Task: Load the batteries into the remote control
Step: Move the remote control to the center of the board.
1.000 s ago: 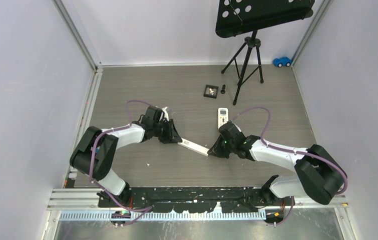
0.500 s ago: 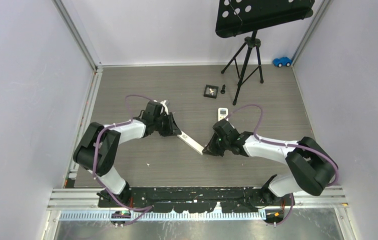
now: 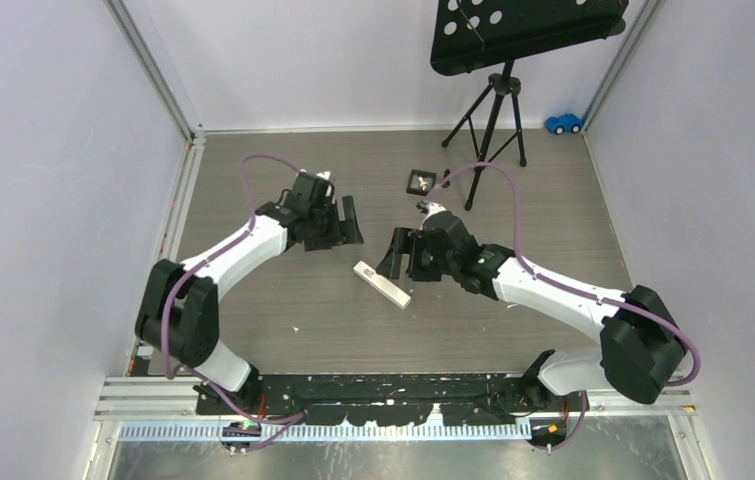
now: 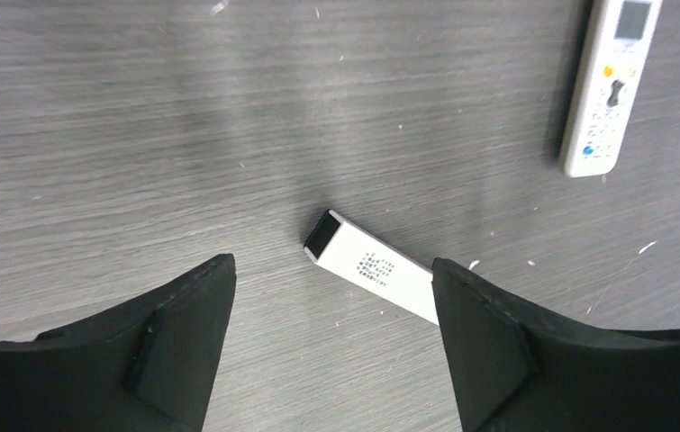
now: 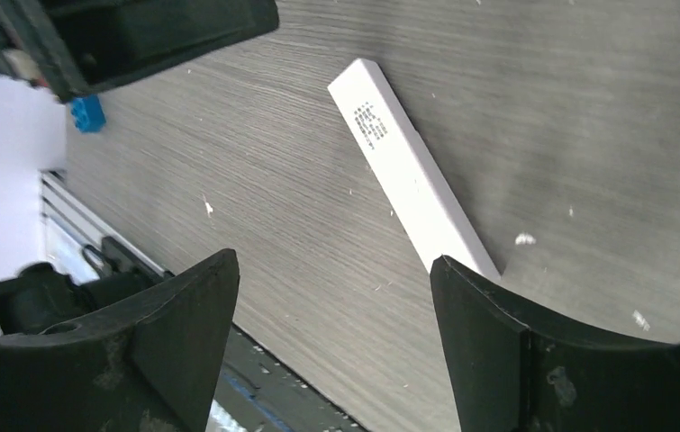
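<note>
Left gripper, right gripper: jaws are spread wide, nothing is held; both are poised near the remote, probably for a grasp at each end. Remote: laid flat, label side up, likely so its cover is reachable. Batteries: none can be seen.

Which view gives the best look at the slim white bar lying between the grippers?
Right wrist: the bar shows large, at almost full length, with its printed label. Left wrist shows one end and the label, the rest hidden behind a finger. Top external shows it whole but small.
</note>
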Action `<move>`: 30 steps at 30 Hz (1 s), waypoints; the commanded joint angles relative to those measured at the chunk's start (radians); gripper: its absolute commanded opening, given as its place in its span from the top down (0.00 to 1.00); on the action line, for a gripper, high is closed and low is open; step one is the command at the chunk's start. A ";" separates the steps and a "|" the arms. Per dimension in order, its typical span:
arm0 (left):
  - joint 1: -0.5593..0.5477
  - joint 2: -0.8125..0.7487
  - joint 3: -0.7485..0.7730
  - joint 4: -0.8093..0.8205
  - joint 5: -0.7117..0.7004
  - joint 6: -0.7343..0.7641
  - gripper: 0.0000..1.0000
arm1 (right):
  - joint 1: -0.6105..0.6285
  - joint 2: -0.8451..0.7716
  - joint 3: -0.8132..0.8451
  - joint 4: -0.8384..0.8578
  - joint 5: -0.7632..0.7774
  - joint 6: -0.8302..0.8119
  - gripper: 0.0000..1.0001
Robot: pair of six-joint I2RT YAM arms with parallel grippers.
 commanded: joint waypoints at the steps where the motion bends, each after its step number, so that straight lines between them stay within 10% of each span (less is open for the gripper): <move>1: 0.009 -0.131 0.059 -0.128 -0.134 0.048 0.14 | 0.041 0.077 0.115 -0.074 0.044 -0.257 0.17; 7: 0.021 -0.375 -0.008 -0.161 -0.339 0.048 0.08 | 0.141 0.290 0.304 -0.233 0.319 -0.456 0.16; 15: 0.026 -0.588 -0.082 -0.163 -0.378 0.069 0.06 | 0.167 0.454 0.388 -0.262 0.316 -0.495 0.20; 30: 0.026 -0.589 -0.050 -0.200 -0.371 0.110 0.05 | 0.165 0.530 0.412 -0.222 0.464 -0.336 0.71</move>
